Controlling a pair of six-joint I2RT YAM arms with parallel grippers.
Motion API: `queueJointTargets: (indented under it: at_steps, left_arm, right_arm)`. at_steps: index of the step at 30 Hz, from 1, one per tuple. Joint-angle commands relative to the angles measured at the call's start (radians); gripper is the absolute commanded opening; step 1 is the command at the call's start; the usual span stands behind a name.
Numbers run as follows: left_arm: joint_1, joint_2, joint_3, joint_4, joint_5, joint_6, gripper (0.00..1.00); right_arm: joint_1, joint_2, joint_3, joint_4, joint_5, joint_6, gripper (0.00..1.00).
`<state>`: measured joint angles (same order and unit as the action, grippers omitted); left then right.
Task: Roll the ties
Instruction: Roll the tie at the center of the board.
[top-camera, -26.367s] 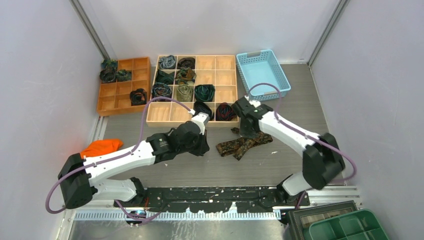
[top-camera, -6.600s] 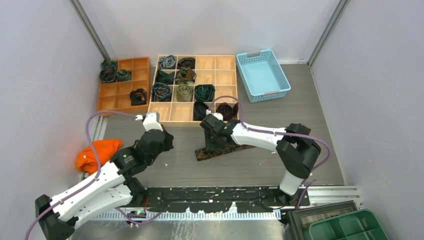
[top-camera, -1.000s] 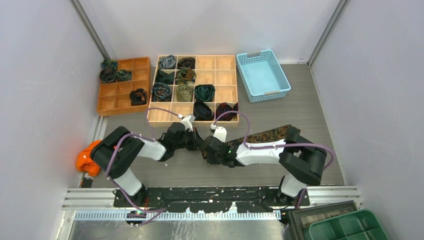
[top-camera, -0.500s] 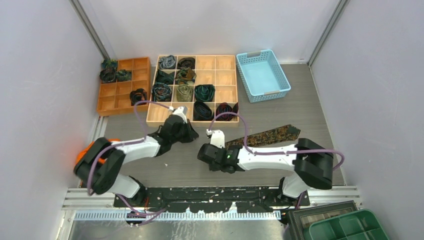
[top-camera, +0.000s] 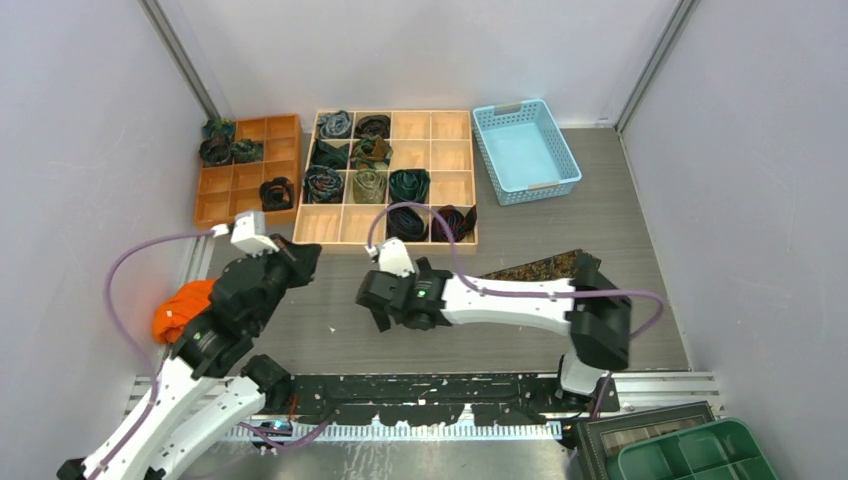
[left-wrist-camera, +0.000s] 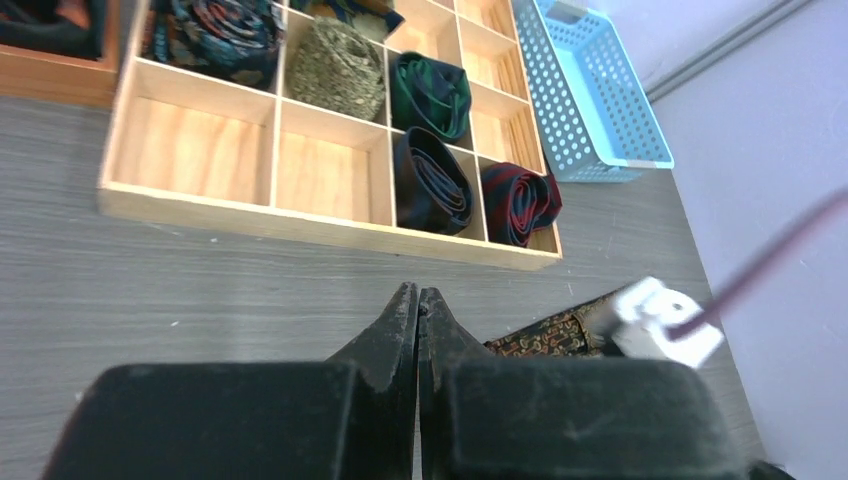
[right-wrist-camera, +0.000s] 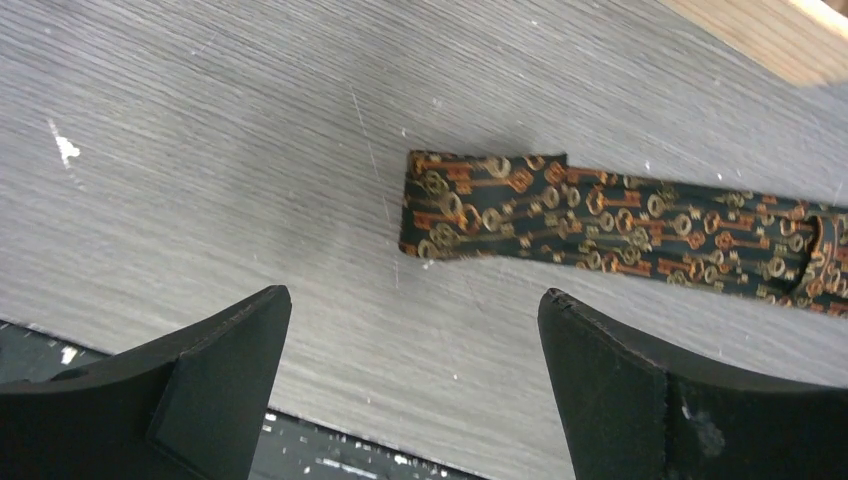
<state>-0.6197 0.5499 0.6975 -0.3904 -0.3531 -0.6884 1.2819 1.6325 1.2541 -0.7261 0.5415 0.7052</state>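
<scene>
Rolled ties (left-wrist-camera: 432, 185) are sitting in wooden tray (left-wrist-camera: 300, 215) cells ahead of the pressed-together left gripper (left-wrist-camera: 417, 297), while only the right wrist view is showing gold keys on the tie (right-wrist-camera: 600, 225) lying just ahead of the spread right gripper (right-wrist-camera: 410, 300).

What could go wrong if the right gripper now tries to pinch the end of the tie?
1. The tie lies flat on the table, so the open right gripper may miss the thin fabric or scrape the surface.
2. The left gripper is shut and off the tie, so nothing pins the fabric; it may slide rather than roll.
</scene>
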Motion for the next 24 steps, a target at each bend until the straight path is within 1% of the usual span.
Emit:
queueJointTargets:
  at_steps: [1, 3, 6, 9, 14, 21, 22, 24]
  left_arm:
    - [0.002, -0.118, 0.041, -0.247, -0.074, 0.018, 0.0]
    - [0.002, -0.142, 0.051, -0.29, -0.083, 0.021, 0.0]
    - [0.003, -0.159, 0.06, -0.329, -0.093, 0.02, 0.0]
    - [0.002, -0.169, 0.056, -0.338, -0.097, 0.02, 0.0]
    - [0.002, -0.172, 0.05, -0.346, -0.117, 0.022, 0.0]
    - [0.001, -0.164, 0.047, -0.336, -0.124, 0.032, 0.0]
    - [0.002, -0.162, 0.046, -0.334, -0.123, 0.032, 0.0]
    - [0.002, -0.162, 0.045, -0.333, -0.125, 0.031, 0.0]
  right_arm:
    - [0.003, 0.138, 0.148, -0.041, 0.024, -0.141, 0.98]
    - [0.002, 0.202, 0.207, -0.068, 0.027, -0.166, 0.97]
    - [0.001, 0.295, 0.306, -0.156, 0.075, -0.167, 0.96]
    - [-0.012, 0.357, 0.348, -0.205, 0.094, -0.157, 0.94]
    - [-0.051, 0.388, 0.313, -0.189, 0.019, -0.113, 0.88]
    - [-0.065, 0.402, 0.248, -0.144, -0.013, -0.072, 0.88]
    - [-0.071, 0.411, 0.246, -0.143, -0.022, -0.068, 0.86]
    - [-0.083, 0.428, 0.245, -0.139, -0.054, -0.062, 0.79]
